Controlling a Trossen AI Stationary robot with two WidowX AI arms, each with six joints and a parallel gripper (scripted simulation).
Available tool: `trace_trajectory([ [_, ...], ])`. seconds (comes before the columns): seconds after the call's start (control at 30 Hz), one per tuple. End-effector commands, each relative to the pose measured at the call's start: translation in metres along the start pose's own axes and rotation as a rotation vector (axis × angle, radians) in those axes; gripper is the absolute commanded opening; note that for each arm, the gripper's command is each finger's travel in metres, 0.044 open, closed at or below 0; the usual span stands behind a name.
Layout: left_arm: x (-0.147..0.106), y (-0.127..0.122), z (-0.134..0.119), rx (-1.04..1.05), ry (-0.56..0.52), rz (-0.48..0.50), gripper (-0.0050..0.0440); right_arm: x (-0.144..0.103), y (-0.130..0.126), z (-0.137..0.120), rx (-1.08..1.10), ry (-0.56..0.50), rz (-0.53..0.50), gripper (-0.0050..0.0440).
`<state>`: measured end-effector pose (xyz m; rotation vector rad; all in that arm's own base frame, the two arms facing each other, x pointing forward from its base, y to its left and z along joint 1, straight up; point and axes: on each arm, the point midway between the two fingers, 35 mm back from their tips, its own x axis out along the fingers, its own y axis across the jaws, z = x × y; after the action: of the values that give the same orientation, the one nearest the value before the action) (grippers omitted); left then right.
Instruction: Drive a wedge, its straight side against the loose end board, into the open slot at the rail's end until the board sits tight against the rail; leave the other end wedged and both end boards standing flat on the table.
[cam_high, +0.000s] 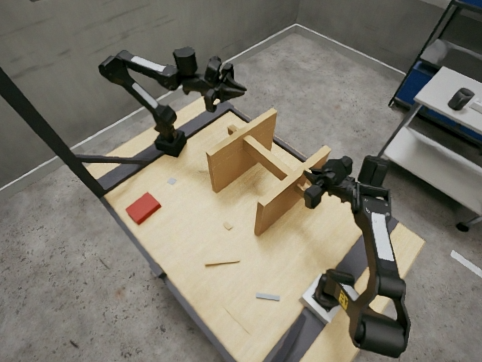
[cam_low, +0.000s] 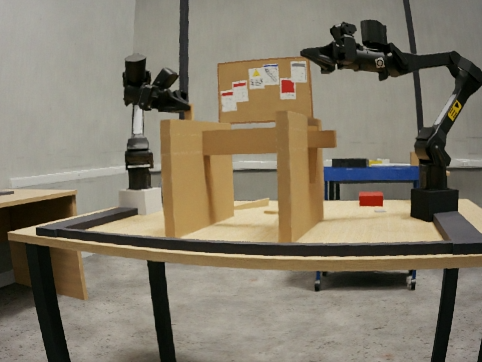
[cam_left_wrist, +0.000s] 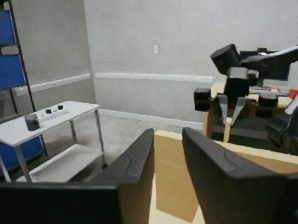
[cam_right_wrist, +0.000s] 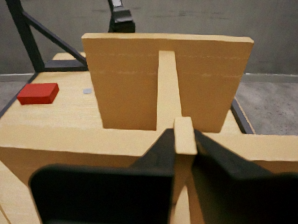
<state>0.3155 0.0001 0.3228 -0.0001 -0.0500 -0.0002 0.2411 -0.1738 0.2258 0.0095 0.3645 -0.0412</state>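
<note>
My right gripper (cam_high: 308, 175) (cam_left_wrist: 227, 126) is shut on a narrow wooden wedge (cam_low: 190, 112) (cam_left_wrist: 227, 132) (cam_right_wrist: 185, 139). The wedge stands upright at the outer side of the loose end board (cam_high: 280, 205) (cam_low: 175, 175), its lower part hidden. The rail (cam_high: 267, 159) (cam_low: 240, 142) (cam_right_wrist: 169, 90) runs between this board and the far end board (cam_high: 237, 155) (cam_low: 294, 180) (cam_right_wrist: 125, 80). Both boards stand upright on the table. At the far board another wedge (cam_low: 314, 122) crosses the protruding rail end. The seat of the loose board against the rail is unclear. My left gripper (cam_high: 244, 91) (cam_low: 303, 53) is slightly open and empty, above the far board.
A red block (cam_high: 143, 207) (cam_low: 371, 199) (cam_right_wrist: 38, 93) and a small grey piece (cam_high: 171, 181) lie on the table (cam_high: 190, 230). A small wooden piece (cam_high: 228, 226), a thin wooden strip (cam_high: 222, 263) and a grey bar (cam_high: 268, 297) lie beside the assembly. A dark frame borders the tabletop.
</note>
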Motion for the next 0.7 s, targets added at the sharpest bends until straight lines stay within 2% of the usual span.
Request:
trace_trajectory([
  [0.0,0.0001,-0.0003,0.0101,0.002,-0.022,0.001,0.0085,-0.0009,0.0019,-0.0006,-0.005,-0.006,0.0,0.001],
  [0.23,0.0001,-0.0003,0.0101,0.002,-0.022,0.001,0.0085,-0.0003,0.0016,-0.0022,-0.006,-0.006,0.0,0.001],
  [0.27,0.0001,-0.0003,0.0101,0.002,-0.022,0.001,0.0085,-0.0005,0.0022,-0.0021,-0.002,-0.005,0.002,0.0096],
  [0.67,0.0001,-0.0003,0.0101,0.002,-0.022,0.001,0.0085,-0.0007,0.002,-0.0012,-0.004,-0.006,0.001,0.0096],
])
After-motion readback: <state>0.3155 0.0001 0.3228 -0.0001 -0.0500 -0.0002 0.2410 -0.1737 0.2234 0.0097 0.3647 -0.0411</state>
